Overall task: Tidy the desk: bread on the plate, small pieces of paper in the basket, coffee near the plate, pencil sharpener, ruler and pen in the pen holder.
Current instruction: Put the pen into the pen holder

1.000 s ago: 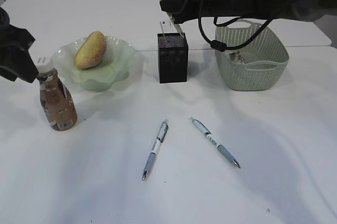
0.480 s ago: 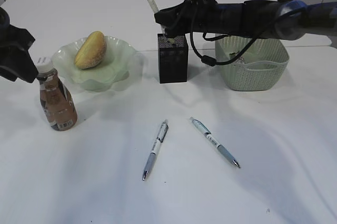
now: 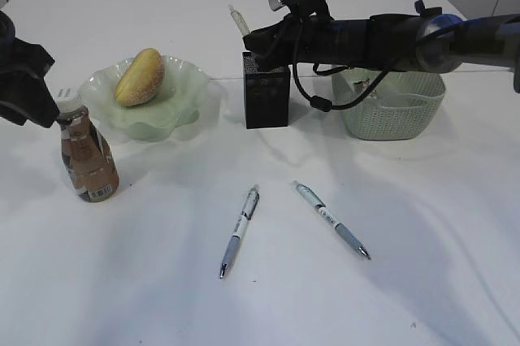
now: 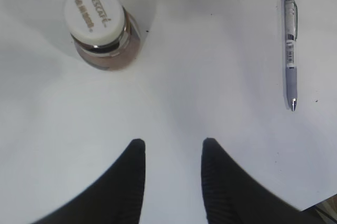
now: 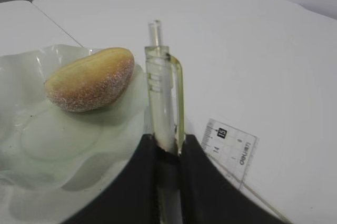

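Pen (image 5: 163,103) is being pinched upright in right hand (image 5: 167,153), over holder (image 3: 266,89), ruler (image 5: 231,148) already inside. Keep it vertical, lower past rim, then release. Left hand (image 4: 171,163) is idling spread beside coffee (image 4: 100,27).

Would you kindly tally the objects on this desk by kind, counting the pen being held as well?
Pens: 3, two white-and-grey click pens lying on the desk, one clear pen in the right hand
Golden oval bun: 1
Brown coffee bottle: 1
Pale green wavy glass plate: 1
Black mesh pen holder: 1
Pale green perforated basket: 1
Clear plastic ruler: 1
Total: 9
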### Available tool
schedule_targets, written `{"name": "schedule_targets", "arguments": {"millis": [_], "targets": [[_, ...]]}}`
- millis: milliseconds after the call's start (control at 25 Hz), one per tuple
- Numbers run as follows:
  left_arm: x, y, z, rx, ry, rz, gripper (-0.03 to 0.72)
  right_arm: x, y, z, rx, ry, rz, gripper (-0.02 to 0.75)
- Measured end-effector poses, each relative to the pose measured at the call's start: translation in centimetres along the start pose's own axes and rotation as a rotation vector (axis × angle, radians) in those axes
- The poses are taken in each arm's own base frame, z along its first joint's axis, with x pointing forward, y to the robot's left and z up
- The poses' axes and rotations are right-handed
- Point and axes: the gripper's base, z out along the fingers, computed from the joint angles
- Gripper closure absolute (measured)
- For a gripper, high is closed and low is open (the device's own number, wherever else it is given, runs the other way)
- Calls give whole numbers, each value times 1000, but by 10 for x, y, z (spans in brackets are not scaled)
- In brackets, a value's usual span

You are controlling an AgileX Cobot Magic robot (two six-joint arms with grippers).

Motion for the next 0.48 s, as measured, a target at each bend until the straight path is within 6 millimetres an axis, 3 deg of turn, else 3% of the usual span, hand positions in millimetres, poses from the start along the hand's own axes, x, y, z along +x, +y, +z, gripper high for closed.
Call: {"name": "schedule_targets", "arguments": {"millis": [320, 480], "targets": [[0, 0, 0, 0, -3, 2, 446, 3, -4, 0, 41, 26, 1, 623], [0, 0, 0, -1, -5, 2, 446, 4, -4, 0, 45, 31, -2, 452]]}}
